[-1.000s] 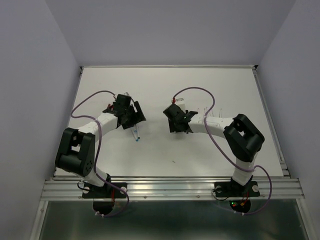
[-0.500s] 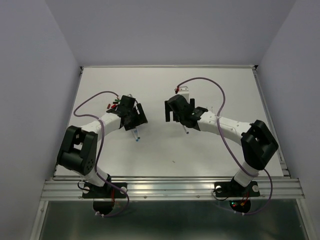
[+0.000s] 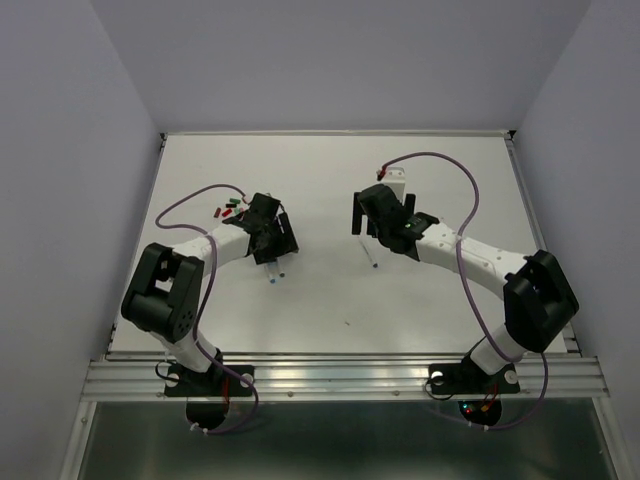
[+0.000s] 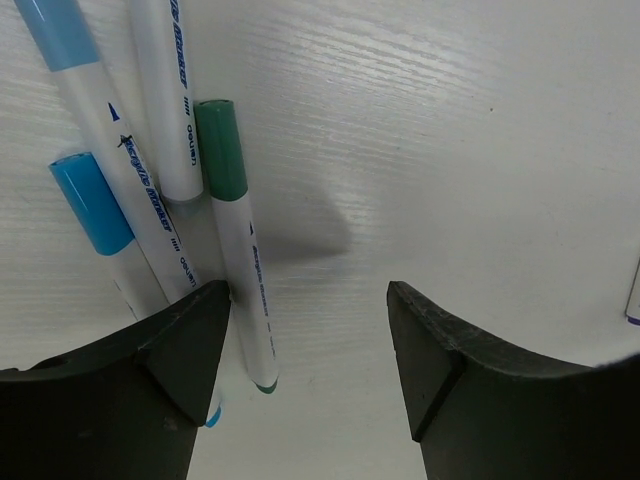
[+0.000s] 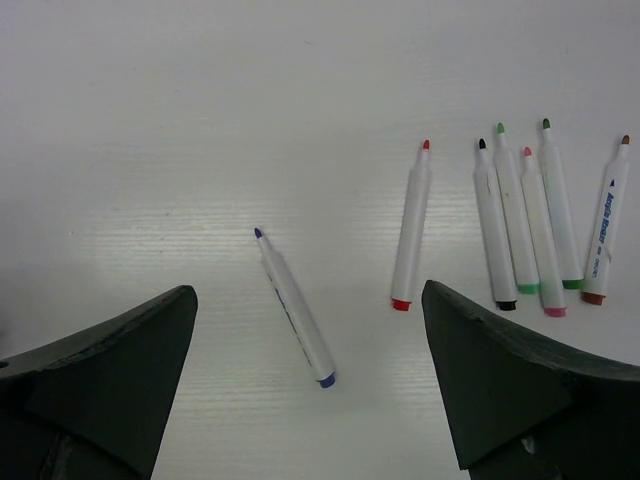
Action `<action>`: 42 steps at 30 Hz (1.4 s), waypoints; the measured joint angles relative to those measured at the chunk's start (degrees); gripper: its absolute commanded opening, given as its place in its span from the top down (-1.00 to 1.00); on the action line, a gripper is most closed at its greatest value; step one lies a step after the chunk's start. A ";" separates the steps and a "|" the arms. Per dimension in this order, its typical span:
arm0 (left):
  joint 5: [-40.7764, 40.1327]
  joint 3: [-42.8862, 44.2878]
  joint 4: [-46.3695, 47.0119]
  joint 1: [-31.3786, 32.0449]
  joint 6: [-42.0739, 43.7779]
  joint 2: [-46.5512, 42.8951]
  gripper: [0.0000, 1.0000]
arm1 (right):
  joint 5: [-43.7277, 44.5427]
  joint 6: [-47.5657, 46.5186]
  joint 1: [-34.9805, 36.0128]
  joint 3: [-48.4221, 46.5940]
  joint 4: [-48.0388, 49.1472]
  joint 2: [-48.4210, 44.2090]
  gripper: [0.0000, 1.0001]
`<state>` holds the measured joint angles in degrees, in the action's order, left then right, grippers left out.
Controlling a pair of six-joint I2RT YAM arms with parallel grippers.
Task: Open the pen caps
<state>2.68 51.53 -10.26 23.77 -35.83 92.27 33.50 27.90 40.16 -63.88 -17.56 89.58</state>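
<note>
1. Top view: A matt white table [image 3: 330, 180] fills a booth of plain pale grey walls [image 3: 330, 60], and a ribbed aluminium rail [image 3: 340, 372] runs along its near edge. The left gripper [image 3: 275, 243] hangs low over a bunch of pens [image 3: 275, 268] left of centre, jaws apart and holding nothing. A few loose pen caps [image 3: 228, 208], red and green, lie on the table to the far left of it. The right gripper [image 3: 365, 228] stands right of centre, jaws wide and empty, with a lone pen [image 3: 374, 258] lying just on its near side. Purple cables [image 3: 440, 160] loop over both arms.

2. Left wrist view: The white table top shows a fine, brushed grain. Two black wedge-shaped fingers [image 4: 150, 390] stand apart with the lower end of one pen between them. Four pens lie on the left, their smooth white barrels printed with lettering. One wears a green cap [image 4: 220, 150], and its barrel runs just beside the left fingertip. Two wear light blue caps [image 4: 90, 205]. The fourth's end is cut off by the frame.

3. Right wrist view: The black fingers [image 5: 100, 380] are spread wide and grip nothing. Seven uncapped pens lie on the table. The lone pen [image 5: 295, 310], blue at tip and tail, lies tilted between the fingers. A red-tipped pen [image 5: 410, 230] lies to its right. Further right is a row of five [image 5: 540, 235] side by side, with black, green, pink, dark green and brown tips pointing away.
</note>
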 measured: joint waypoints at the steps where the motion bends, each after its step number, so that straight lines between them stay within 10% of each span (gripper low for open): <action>1: -0.24 0.07 -0.17 0.11 0.00 0.24 -0.45 | 0.00 0.00 0.00 0.07 0.04 0.02 -1.00; 11: -1.66 1.57 -1.64 0.90 0.92 2.49 0.16 | 0.07 0.17 -0.46 0.09 0.07 0.02 -1.00; 25: -9.01 10.99 -6.99 4.63 1.99 9.97 0.34 | 0.02 0.00 -1.25 0.09 0.07 0.02 -1.00; 29: -9.77 12.74 -7.48 5.75 2.91 11.28 0.99 | 0.02 -0.22 -1.77 0.09 0.15 0.02 -1.00; 42: -4.66 9.46 -0.48 6.67 9.03 8.02 1.00 | -7.56 -1.55 -5.33 5.22 3.85 -4.94 -1.00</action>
<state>-1.98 60.99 -10.74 30.44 -26.81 100.29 25.93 26.35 34.83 -58.65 -13.72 84.64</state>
